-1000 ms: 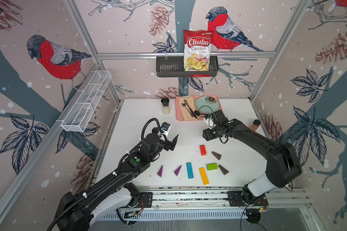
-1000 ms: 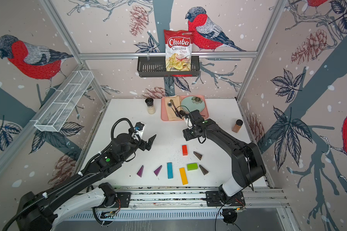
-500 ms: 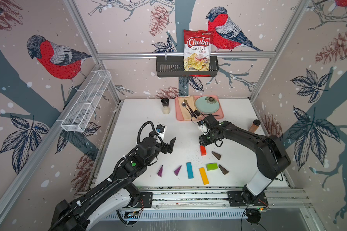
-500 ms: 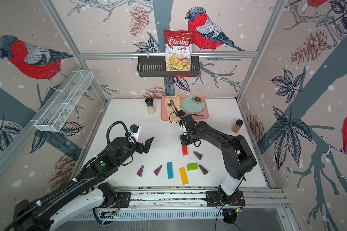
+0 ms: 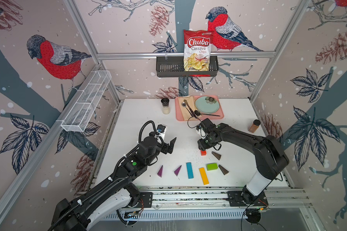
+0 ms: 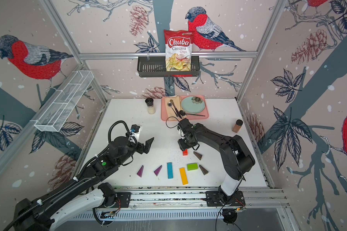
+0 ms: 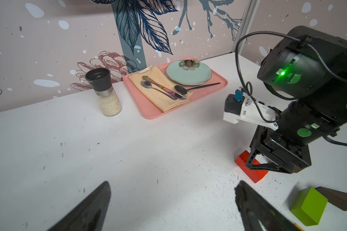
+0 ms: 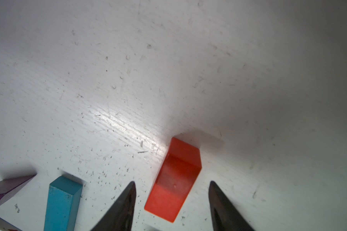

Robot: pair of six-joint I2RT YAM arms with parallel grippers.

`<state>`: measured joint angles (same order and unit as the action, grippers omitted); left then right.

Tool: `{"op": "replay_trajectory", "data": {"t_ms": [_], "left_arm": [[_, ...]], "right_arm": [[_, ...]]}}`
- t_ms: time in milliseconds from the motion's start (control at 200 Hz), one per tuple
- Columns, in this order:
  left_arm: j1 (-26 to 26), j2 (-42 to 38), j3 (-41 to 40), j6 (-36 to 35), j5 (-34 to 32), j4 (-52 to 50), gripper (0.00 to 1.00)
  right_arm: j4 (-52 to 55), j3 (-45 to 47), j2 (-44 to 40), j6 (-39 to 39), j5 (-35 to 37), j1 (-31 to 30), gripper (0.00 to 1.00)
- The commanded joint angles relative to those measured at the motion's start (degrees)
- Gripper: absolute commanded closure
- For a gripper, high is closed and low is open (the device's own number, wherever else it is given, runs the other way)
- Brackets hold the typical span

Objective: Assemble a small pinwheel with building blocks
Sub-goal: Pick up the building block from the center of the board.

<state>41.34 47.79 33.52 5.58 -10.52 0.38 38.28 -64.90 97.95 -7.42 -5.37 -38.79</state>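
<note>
Eight blocks (image 6: 169, 170) lie scattered on the near half of the bench (image 5: 238, 112): two purple wedges (image 5: 160, 171) at left, a blue bar (image 5: 189, 170) and a yellow bar (image 5: 204, 176) in the middle, a green brick (image 5: 212, 166) and two brown wedges (image 5: 223, 170) at right. The red brick (image 8: 176, 174) lies just beyond, between the parted fingers of the right gripper (image 8: 171, 183), which do not touch it. Further left, the left gripper (image 7: 172, 183) hangs spread wide and empty. On the far wall, a basket (image 5: 168, 67) holds a bag (image 5: 197, 50) reading "Chuba Cassava Chips".
</note>
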Motion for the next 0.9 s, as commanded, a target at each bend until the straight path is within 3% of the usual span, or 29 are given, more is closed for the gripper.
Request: {"op": "replay_trajectory", "data": {"t_ms": [0,130,470,896], "left_arm": [[-0.03,-0.37,0.5,0.22,-0.36,-0.29,0.04],[-0.03,-0.41,0.39,0.14,-0.05,-0.22,0.04],[-0.02,0.92,0.99,-0.23,0.9,-0.31,0.04],[-0.04,0.75,1.0,-0.04,0.33,-0.29,0.04]], "right_arm": [[0.54,0.54,0.07,-3.38,2.18,-1.32,0.43],[-0.4,1.18,0.35,-6.26,4.61,-1.81,0.56],[-1.71,2.94,-0.57,-7.67,5.38,-1.25,0.54],[-4.77,4.35,-0.14,-6.34,3.95,-1.16,0.69]]}}
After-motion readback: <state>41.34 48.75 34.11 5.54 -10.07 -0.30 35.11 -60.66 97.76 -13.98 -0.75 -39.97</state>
